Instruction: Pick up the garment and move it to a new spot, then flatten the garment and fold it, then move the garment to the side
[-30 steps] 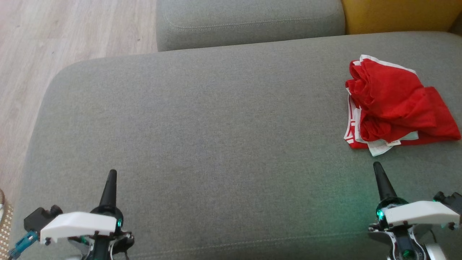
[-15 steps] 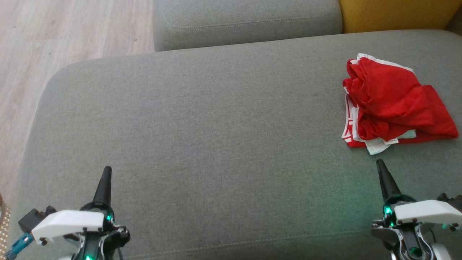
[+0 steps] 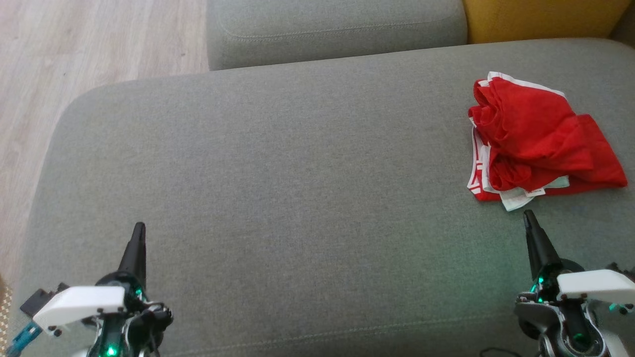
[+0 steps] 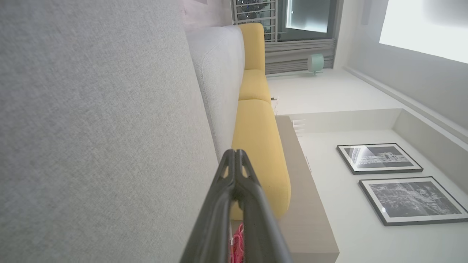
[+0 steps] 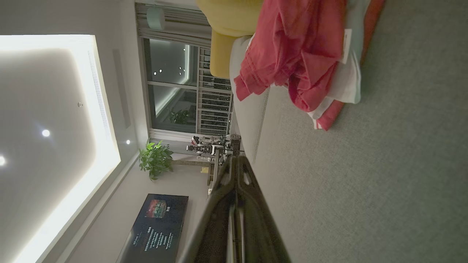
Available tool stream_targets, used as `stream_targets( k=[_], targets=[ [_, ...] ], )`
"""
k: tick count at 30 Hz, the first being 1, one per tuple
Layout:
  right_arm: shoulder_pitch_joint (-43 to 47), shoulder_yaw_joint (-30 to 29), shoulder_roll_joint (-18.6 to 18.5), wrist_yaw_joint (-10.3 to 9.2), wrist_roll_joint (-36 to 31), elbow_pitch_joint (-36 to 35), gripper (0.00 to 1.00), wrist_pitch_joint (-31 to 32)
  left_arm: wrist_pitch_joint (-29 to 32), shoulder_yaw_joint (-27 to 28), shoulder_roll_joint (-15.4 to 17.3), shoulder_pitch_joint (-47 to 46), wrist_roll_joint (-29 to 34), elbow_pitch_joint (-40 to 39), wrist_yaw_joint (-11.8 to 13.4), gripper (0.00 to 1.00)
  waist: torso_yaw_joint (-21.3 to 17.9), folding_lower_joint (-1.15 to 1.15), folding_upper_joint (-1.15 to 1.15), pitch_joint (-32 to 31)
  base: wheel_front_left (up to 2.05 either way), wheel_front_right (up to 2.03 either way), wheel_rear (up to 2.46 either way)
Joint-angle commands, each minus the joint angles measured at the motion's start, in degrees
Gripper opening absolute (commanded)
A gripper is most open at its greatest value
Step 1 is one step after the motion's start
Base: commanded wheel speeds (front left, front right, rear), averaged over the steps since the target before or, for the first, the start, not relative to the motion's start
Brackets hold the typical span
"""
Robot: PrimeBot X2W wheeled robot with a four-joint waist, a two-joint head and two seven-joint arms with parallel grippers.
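The garment point(image 3: 538, 139) is red with white trim and lies crumpled on the right side of the grey sofa seat point(image 3: 297, 163). It also hangs across the top of the right wrist view as the garment point(image 5: 296, 54). My right gripper point(image 3: 529, 216) is shut and empty, its tips just short of the cloth's near edge. In its own view the right gripper point(image 5: 236, 160) shows both fingers pressed together. My left gripper point(image 3: 139, 228) is shut and empty at the lower left, far from the cloth. The left gripper point(image 4: 236, 153) points along the seat toward yellow cushions.
A grey backrest cushion point(image 3: 337, 29) runs behind the seat, with a yellow cushion point(image 3: 540, 20) at the top right. Wooden floor point(image 3: 74, 49) lies beyond the seat's left edge. Wide bare seat fabric separates the two arms.
The camera has shifted, sliding the whole scene slightly left and up. Both grippers stay shut; the right one's tip now sits a little closer to the garment.
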Motion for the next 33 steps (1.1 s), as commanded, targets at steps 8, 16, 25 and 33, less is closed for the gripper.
stream_targets(
  k=[8,16,25,33],
  targets=[
    [-2.99,0.43,0.00,-0.01,5.61,-2.42,0.00,1.74,1.62,3.32,0.85,-4.13,-5.71,-1.05,-0.90,0.00,-0.29,0.00,0.00,0.06,0.00,0.00,0.00],
    [-2.99,0.43,0.00,-0.01,5.61,-2.42,0.00,1.74,1.76,3.51,0.72,-4.15,-5.56,-1.04,-0.90,0.00,-0.29,0.00,0.00,0.06,0.00,0.00,0.00],
    [-2.99,0.43,0.00,-0.01,5.61,-2.42,0.00,1.74,1.94,3.73,0.56,-4.16,-5.37,-1.03,-0.90,0.00,-0.29,0.00,0.00,0.06,0.00,0.00,0.00],
    [-2.99,0.43,0.00,-0.01,5.61,-2.42,0.00,1.73,2.09,3.91,0.43,-4.18,-5.22,-1.02,-0.90,0.00,-0.29,0.00,0.00,0.06,0.00,0.00,0.00]
  ],
)
